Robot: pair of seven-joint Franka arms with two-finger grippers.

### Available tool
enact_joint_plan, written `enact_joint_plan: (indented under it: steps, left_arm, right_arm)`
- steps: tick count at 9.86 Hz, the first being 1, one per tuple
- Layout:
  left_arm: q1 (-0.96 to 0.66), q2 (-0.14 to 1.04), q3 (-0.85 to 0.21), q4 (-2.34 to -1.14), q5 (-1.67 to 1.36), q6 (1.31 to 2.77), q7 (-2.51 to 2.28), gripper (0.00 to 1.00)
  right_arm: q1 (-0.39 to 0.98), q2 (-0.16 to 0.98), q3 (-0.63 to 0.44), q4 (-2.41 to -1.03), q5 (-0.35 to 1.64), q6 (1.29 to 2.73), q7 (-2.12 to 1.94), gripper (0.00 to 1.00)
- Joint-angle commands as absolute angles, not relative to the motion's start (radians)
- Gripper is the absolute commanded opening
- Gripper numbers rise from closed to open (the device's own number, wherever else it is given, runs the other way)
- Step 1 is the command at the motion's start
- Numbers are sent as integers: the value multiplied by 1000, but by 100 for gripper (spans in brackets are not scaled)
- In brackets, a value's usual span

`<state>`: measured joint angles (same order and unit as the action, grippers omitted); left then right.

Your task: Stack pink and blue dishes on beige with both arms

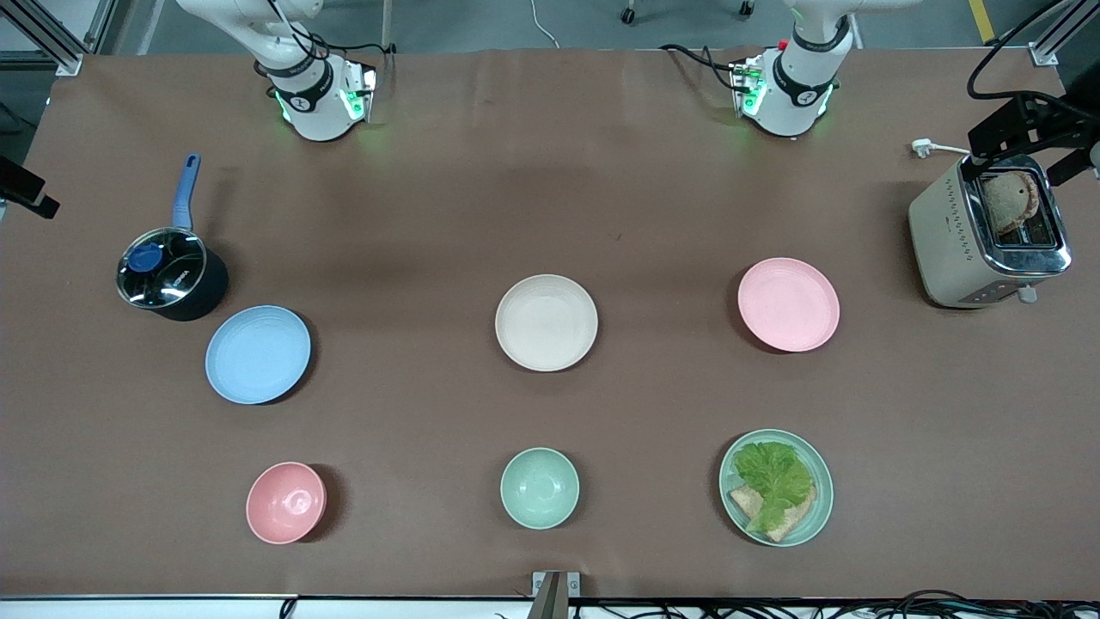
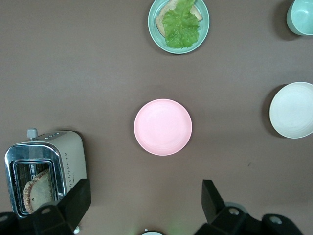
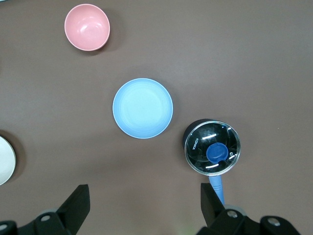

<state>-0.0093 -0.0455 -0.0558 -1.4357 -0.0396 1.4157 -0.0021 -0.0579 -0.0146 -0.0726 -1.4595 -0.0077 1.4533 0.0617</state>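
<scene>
The beige plate [image 1: 546,322] lies mid-table. The pink plate [image 1: 788,304] rests toward the left arm's end, the blue plate [image 1: 258,354] toward the right arm's end; all three lie apart and bare. In the front view only the arms' lower parts and parts of the grippers show. High over bare table, my left gripper [image 2: 145,198] stands open and empty, with the pink plate [image 2: 163,127] and beige plate [image 2: 293,110] below it. My right gripper [image 3: 144,200] is likewise open and empty, high over bare table, with the blue plate [image 3: 143,108] in its view.
A lidded pot [image 1: 168,275] with a blue handle stands by the blue plate. A toaster [image 1: 988,241] holding bread sits at the left arm's end. Nearest the front camera are a pink bowl [image 1: 285,502], a mint bowl [image 1: 539,487] and a mint plate [image 1: 817,507] with lettuce and bread.
</scene>
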Motion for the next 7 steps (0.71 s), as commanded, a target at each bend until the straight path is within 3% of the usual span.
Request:
enact_joint_plan:
  steps: [1,6,7]
  left_arm:
    - [-18,-58,-54,-1483,-55,1414,9,100]
    - [-3,15,-19,-1489,-66,1434,8,98]
    - [-3,37,9,-1549,-101,1509,12,98]
  right_arm:
    - [-60,-21,-71,-1463,5,1445,75,100]
    - [-67,21,-71,-1460,0,1463,66,100]
    - [-66,61,-72,-1463,9,1512,45,100]
